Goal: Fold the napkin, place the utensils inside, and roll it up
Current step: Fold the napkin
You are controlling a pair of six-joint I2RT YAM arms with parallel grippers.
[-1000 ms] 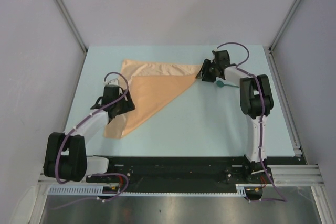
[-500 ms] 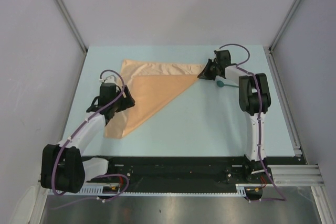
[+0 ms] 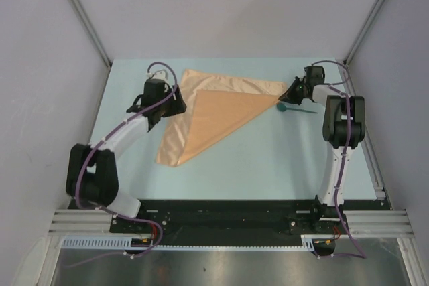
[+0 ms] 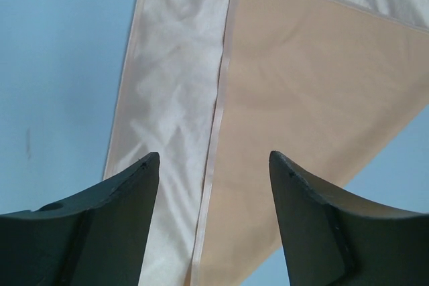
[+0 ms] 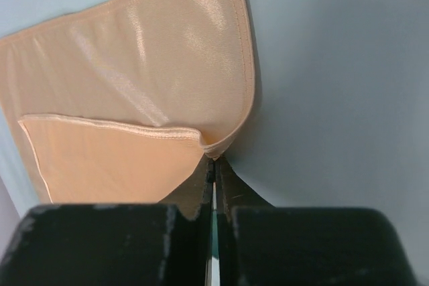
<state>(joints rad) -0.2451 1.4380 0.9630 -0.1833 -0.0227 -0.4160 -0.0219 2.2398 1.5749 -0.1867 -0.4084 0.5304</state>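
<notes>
The peach-orange napkin (image 3: 214,113) lies folded into a triangle on the light blue table, its shinier under layer showing along the top and left edges. My right gripper (image 3: 289,92) is shut on the napkin's right corner (image 5: 224,144), which is pinched at the fingertips (image 5: 216,160). A small dark teal utensil (image 3: 284,106) lies on the table just below that gripper, its handle pointing right. My left gripper (image 3: 174,100) hovers open over the napkin's left part; the folded edge's hem (image 4: 216,125) runs between its fingers (image 4: 214,165), which hold nothing.
Grey walls enclose the table (image 3: 268,159) on three sides, with metal frame rails at the left and right corners. The arm bases stand on the black rail (image 3: 221,212) at the near edge.
The right gripper has shut on the napkin's right corner and pulled the cloth to the right. The left arm has swung farther back and right, staying open over the napkin.
</notes>
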